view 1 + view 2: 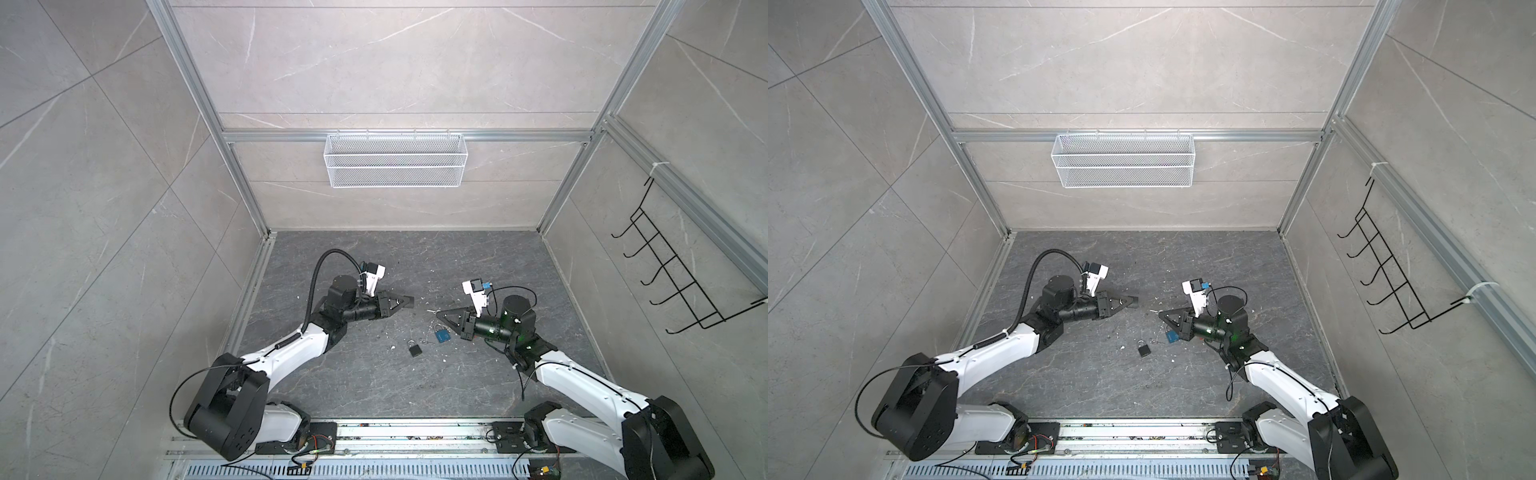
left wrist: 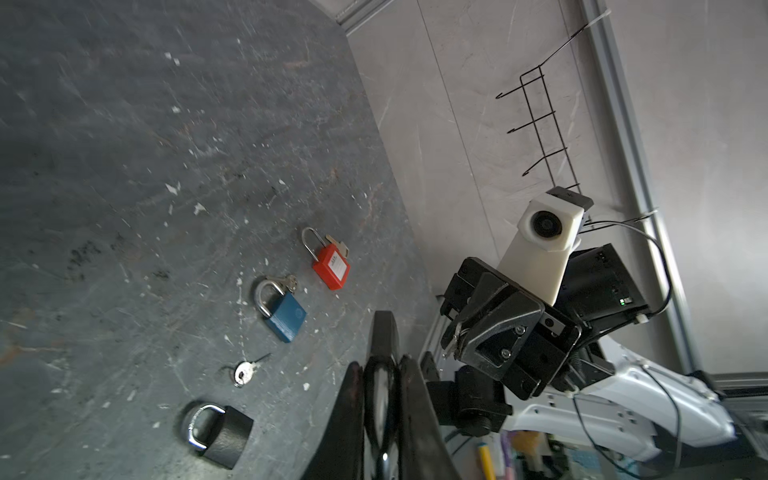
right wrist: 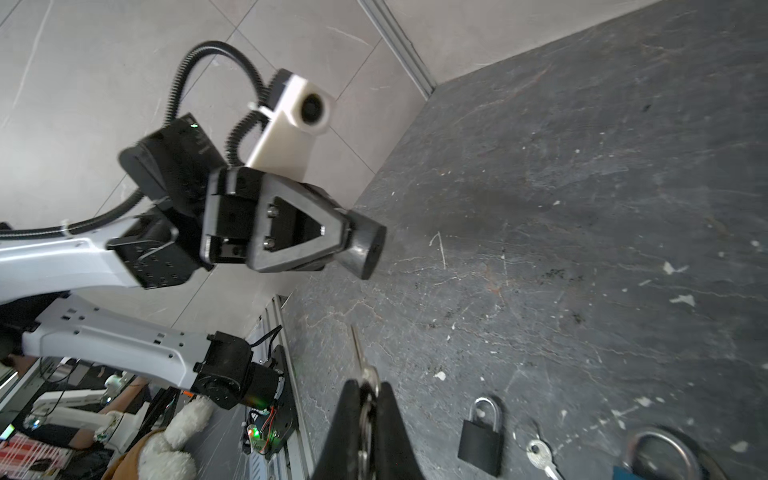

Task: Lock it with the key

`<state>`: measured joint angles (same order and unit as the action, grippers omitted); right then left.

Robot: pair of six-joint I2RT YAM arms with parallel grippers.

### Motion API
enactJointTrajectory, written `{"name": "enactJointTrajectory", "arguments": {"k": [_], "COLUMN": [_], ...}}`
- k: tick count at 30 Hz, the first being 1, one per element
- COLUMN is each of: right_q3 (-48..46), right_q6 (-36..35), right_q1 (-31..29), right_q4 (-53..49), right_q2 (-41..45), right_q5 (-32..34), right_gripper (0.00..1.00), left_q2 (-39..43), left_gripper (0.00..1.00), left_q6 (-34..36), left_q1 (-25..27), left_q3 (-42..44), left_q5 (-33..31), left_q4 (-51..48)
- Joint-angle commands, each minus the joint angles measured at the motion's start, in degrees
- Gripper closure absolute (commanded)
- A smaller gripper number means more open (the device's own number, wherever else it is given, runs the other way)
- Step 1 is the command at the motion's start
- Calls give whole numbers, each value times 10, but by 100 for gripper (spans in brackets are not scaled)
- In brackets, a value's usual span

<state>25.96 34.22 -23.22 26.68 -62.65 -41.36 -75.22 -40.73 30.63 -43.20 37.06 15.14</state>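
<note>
Left gripper (image 1: pixel 404 302) is clenched on a dark block (image 3: pixel 365 249). It looks like a padlock body, can't confirm. Right gripper (image 1: pixel 439 312) is clamped on the key (image 3: pixel 356 347), blade poking out toward the left one. The tips face each other above the table (image 1: pixel 374 266), clearly apart.

Step, I'd say: lining up key and keyhole. Next needs the blade square to the slot, a straight push, then a twist.

Table is dark stone, scuffed, with white flecks. Lying on it in a row are a black padlock (image 1: pixel 414 349), a spare key (image 2: pixel 242 371), a blue padlock (image 1: pixel 442 335) and a red padlock (image 2: pixel 331 266). Walls are grey tile, with a wire basket (image 1: pixel 395 160) at the back and a hook rack (image 1: pixel 673 274) on the right.
</note>
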Motion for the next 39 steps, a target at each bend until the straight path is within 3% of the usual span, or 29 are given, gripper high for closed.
{"name": "enactJointTrajectory", "arguments": {"k": [1,4,7,11,15,30,39], "right_q3": [27,45,44,53,54,37,34], "right_q6": [20,27,26,10,6,22,26], "right_q1": [-1,0,-1,-1,-1,-1,-1], "right_q4": [-61,-92,-83,-94,-87,-40,-30], "right_q2": [-6,-24,-36,-51,-63,-109,-126], "right_q5": [44,46,40,26,11,-10,-21], "right_gripper": [100,100,100,100,100,100,100], "left_q2": [37,30,31,5,-37,-217,-268], "left_gripper": [100,100,100,100,100,100,100], "left_q6": [204,267,299,327,332,402,424], "left_q1": [3,2,3,3,4,4,2], "left_q3": [-54,-112,-117,-124,-128,-201,-228], "left_q5": [-60,-53,-17,-46,-70,-48,-73], "left_q4": [-279,-413,-455,-517,-527,-600,-635]}}
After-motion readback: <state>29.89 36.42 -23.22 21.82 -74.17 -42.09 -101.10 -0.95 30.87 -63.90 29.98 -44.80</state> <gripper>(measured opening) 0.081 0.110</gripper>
